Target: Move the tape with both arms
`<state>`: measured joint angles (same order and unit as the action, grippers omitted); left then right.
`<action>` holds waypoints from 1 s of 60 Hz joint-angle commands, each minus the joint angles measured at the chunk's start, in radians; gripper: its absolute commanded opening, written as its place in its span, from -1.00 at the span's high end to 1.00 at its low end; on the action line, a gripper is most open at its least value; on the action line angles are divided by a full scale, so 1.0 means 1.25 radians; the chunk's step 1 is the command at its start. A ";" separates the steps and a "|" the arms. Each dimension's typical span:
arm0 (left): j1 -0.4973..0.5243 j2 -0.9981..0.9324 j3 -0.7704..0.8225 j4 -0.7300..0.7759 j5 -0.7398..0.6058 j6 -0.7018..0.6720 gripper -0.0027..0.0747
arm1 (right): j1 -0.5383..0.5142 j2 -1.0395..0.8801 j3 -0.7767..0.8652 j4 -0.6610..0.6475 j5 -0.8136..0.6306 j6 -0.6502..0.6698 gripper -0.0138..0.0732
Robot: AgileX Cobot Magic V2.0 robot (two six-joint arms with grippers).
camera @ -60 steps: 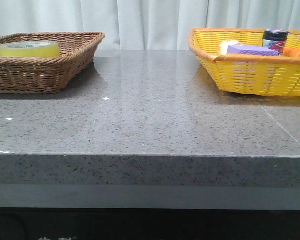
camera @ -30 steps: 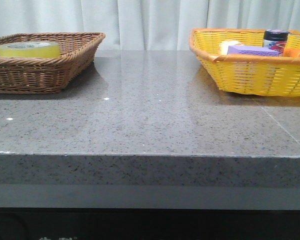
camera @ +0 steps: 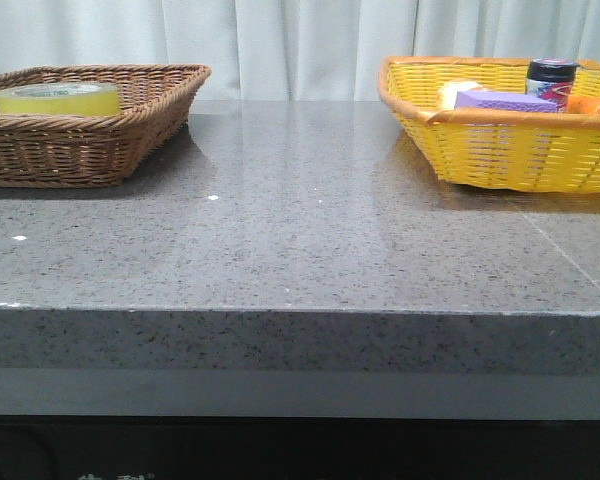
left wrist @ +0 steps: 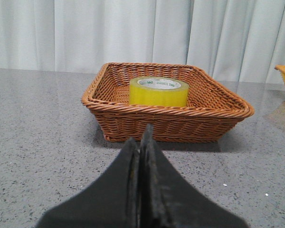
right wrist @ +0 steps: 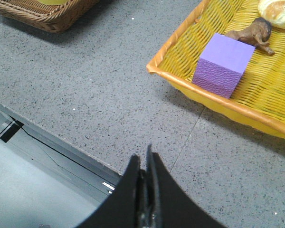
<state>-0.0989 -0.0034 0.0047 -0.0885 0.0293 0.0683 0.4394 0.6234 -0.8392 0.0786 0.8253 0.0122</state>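
The tape (camera: 56,98), a wide yellow roll with a white core and green lettering, lies flat in a brown wicker basket (camera: 90,150) at the table's far left. It also shows in the left wrist view (left wrist: 158,91) inside the same basket (left wrist: 171,121). My left gripper (left wrist: 141,137) is shut and empty, low over the table in front of that basket. My right gripper (right wrist: 143,159) is shut and empty, over the table's front edge near the yellow basket (right wrist: 180,85). Neither gripper shows in the front view.
The yellow basket (camera: 500,150) at the far right holds a purple block (camera: 505,100), a dark-lidded jar (camera: 551,80), a bread roll (right wrist: 275,12) and a small brown figure (right wrist: 251,33). White curtains hang behind the grey stone table (camera: 300,230).
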 commanded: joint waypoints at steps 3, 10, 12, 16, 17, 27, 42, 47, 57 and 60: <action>0.002 -0.015 0.005 0.001 -0.071 -0.009 0.98 | -0.004 0.001 -0.021 0.001 -0.048 -0.001 0.84; 0.002 -0.015 0.005 0.001 -0.071 -0.009 0.98 | -0.004 0.001 -0.021 0.001 -0.048 -0.001 0.84; 0.002 -0.015 0.005 0.001 -0.071 -0.009 0.98 | -0.004 0.001 -0.021 0.001 -0.048 -0.001 0.84; 0.002 -0.015 0.005 0.001 -0.071 -0.009 0.98 | -0.004 0.001 -0.021 0.001 -0.048 -0.001 0.84; 0.002 -0.015 0.005 0.001 -0.071 -0.009 0.98 | -0.004 0.001 -0.021 0.001 -0.048 -0.001 0.84; 0.002 -0.015 0.005 0.001 -0.071 -0.009 0.98 | -0.048 -0.051 0.025 -0.007 -0.081 -0.010 0.84; 0.002 -0.015 0.005 0.001 -0.071 -0.009 0.98 | -0.210 -0.295 0.315 -0.007 -0.387 -0.014 0.84; 0.002 -0.015 0.005 0.001 -0.071 -0.009 0.98 | -0.261 -0.375 0.429 -0.007 -0.494 -0.014 0.84; 0.002 -0.015 0.005 0.001 -0.071 -0.009 0.98 | -0.318 -0.491 0.579 -0.001 -0.590 -0.014 0.84; 0.002 -0.015 0.005 0.001 -0.071 -0.009 0.98 | -0.328 -0.512 0.603 -0.001 -0.595 -0.014 0.84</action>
<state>-0.0989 -0.0034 0.0047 -0.0885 0.0293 0.0683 0.0535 0.0168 -0.1037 0.0768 0.2106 0.0085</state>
